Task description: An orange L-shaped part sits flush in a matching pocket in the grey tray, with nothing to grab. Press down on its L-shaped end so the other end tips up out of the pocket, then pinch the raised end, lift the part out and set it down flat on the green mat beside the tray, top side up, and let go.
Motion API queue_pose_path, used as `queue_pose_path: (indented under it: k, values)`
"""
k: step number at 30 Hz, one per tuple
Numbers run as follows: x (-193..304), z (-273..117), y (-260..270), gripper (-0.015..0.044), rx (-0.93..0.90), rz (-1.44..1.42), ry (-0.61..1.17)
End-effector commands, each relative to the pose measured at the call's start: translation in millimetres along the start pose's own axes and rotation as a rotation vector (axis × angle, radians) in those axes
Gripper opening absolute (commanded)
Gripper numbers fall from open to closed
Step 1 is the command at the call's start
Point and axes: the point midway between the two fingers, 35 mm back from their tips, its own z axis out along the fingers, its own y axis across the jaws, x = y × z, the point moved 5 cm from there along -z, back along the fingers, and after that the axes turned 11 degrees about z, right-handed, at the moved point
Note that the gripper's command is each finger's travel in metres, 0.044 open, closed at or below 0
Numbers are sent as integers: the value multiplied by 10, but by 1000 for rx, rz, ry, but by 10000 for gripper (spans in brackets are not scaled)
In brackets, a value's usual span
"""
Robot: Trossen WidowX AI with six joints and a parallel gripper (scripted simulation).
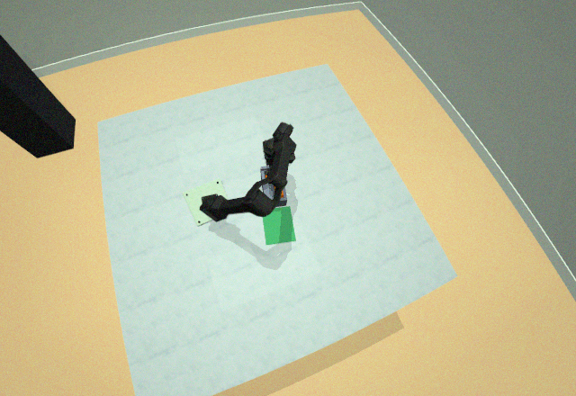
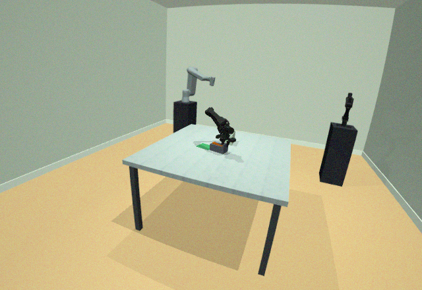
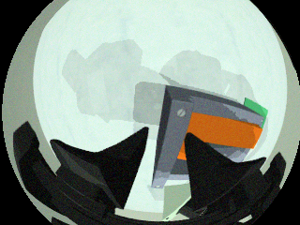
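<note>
The orange L-shaped part (image 1: 282,193) (image 2: 216,143) (image 3: 225,131) lies in the pocket of the grey tray (image 1: 282,203) (image 2: 217,148) (image 3: 165,150) and looks level, with no end seen raised. Its L-shaped end is at the left in the wrist view, partly hidden behind the right finger. My gripper (image 3: 168,134) is partly open with nothing between its fingers. It points down above the L-end side of the tray; its exact height is hard to tell. The arm hides the fingertips in the top view. The green mat (image 1: 279,231) (image 2: 203,146) (image 3: 256,111) is empty, beyond the tray's other end.
The arm's pale green base plate (image 1: 193,202) (image 3: 175,199) is on the table (image 1: 348,224) (image 2: 177,157), to the side of the tray. The arm's elbow hangs over part of the tray and the near edge of the mat in the top view. Other arms stand on pedestals away from the table.
</note>
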Motion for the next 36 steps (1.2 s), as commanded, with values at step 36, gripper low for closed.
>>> queue_pose_path:
  k: [36]
  values:
    - [14, 117, 52, 180, 9, -4, -1]
